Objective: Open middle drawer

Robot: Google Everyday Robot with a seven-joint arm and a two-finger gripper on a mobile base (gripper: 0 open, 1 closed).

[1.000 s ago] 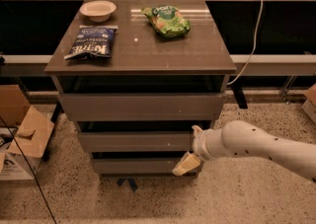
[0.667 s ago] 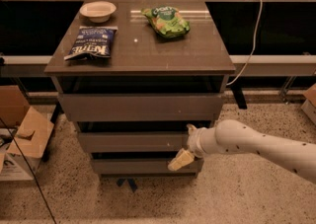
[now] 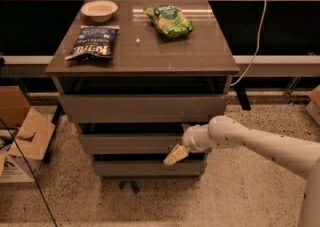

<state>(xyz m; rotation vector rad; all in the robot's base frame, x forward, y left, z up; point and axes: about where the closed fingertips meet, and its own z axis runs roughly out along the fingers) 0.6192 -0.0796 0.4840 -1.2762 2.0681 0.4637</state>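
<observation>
The middle drawer (image 3: 130, 143) is the mid-sized grey-brown front of three, between a taller top drawer (image 3: 142, 108) and a narrower bottom drawer (image 3: 145, 167). Its front stands slightly forward of the dark gap above it. My gripper (image 3: 176, 154) comes in on the white arm from the right. Its cream-coloured fingertips (image 3: 172, 157) point down-left at the right part of the middle drawer's lower edge, in front of the gap above the bottom drawer. Nothing shows between them.
On the cabinet top (image 3: 200, 56) lie a white bowl (image 3: 99, 10), a blue chip bag (image 3: 94, 42) and a green chip bag (image 3: 169, 20). Cardboard boxes (image 3: 22, 138) stand on the floor at the left. A cable (image 3: 256, 36) hangs at the right.
My gripper and arm have moved left along the cabinet front, from the right edge toward the middle drawer's right part. The drawers have not visibly moved.
</observation>
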